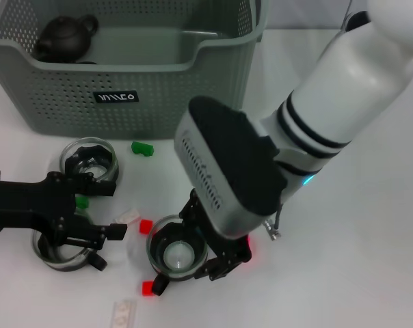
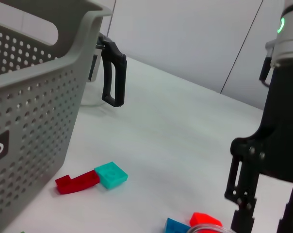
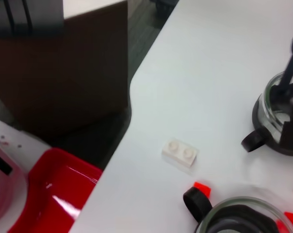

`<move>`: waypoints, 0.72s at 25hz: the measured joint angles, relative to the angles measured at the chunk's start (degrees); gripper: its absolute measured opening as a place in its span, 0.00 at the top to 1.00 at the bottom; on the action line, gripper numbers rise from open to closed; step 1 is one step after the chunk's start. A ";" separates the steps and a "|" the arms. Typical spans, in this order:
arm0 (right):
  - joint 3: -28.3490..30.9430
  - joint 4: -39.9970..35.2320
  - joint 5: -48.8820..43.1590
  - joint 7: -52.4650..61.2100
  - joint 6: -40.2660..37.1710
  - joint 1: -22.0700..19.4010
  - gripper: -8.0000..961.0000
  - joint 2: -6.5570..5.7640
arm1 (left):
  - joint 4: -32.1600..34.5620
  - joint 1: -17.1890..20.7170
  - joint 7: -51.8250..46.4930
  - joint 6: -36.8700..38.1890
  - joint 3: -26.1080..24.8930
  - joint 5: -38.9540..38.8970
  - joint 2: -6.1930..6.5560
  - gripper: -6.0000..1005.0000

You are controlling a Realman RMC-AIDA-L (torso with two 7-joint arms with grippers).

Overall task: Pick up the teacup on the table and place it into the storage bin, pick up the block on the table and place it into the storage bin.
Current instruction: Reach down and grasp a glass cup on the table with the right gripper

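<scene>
Storage bin (image 1: 131, 89), grey-green and perforated, fills the upper left of the head view with a dark teapot (image 1: 64, 37) lying in its back left corner. Below it, lower centre, the right gripper (image 1: 196, 256) stands with its fingers apart around a glass teacup (image 1: 177, 255), one finger on each side of the rim, while the left gripper (image 1: 100, 215) sits at lower left, fingers apart, between two more glass cups (image 1: 90, 158). Small blocks lie scattered about: a green one (image 1: 142, 147) just in front of the bin, a red block (image 1: 145, 226) beside the teacup, another red one (image 1: 148, 288) at its black handle, and a white one (image 1: 124, 313) at the bottom edge.
</scene>
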 joint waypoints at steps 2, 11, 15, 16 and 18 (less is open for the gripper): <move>-1.25 0.06 0.01 -0.01 0.78 0.18 0.38 0.05 | 0.00 -0.02 0.01 0.14 0.00 0.00 0.00 0.10; -5.62 0.28 0.00 -0.01 4.12 0.32 0.38 0.11 | 0.00 -0.13 0.03 -0.10 0.01 0.00 -0.08 0.10; -7.99 0.98 -0.05 -0.01 6.12 0.41 0.38 0.12 | -0.07 -0.13 0.03 -0.12 0.01 0.00 -0.13 0.10; -8.40 1.26 -0.15 -0.01 6.46 0.52 0.38 0.14 | -0.06 -0.13 0.03 -0.13 0.01 0.00 -0.16 0.10; -9.10 1.82 -0.40 -0.01 7.00 0.67 0.38 0.18 | -0.05 -0.08 0.03 -0.14 0.01 0.00 -0.18 0.10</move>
